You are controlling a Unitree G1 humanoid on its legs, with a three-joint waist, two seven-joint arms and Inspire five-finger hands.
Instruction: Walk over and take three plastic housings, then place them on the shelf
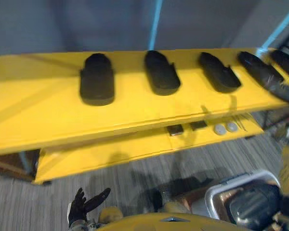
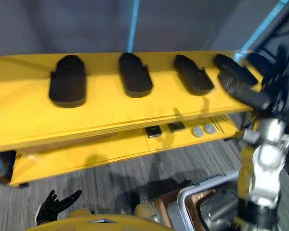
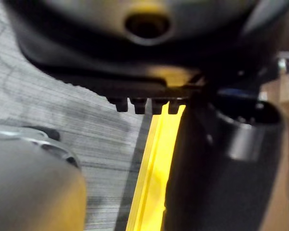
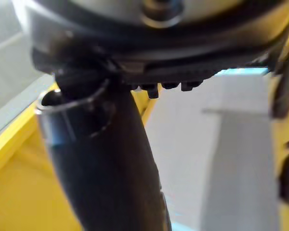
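Several black plastic housings lie in a row on the yellow shelf's top board (image 1: 33, 110): one at the left (image 1: 97, 79), one in the middle (image 1: 161, 72), one right of it (image 1: 219, 72) and more at the far right (image 1: 260, 70). My right hand (image 2: 274, 79) is raised at the shelf's right end, beside the far-right housings (image 2: 233, 67). In its wrist view the thumb (image 4: 106, 159) sticks out straight with nothing against it. My left hand (image 1: 86, 204) hangs low over the floor, open and empty, and its thumb (image 3: 221, 163) is also stretched out.
A grey-rimmed bin (image 1: 216, 197) sits low at the right with a dark housing (image 1: 253, 204) in it. The lower yellow board (image 1: 111, 151) carries two small dark blocks (image 1: 175, 129) and two silver discs (image 1: 220, 129). Grey striped floor lies in front.
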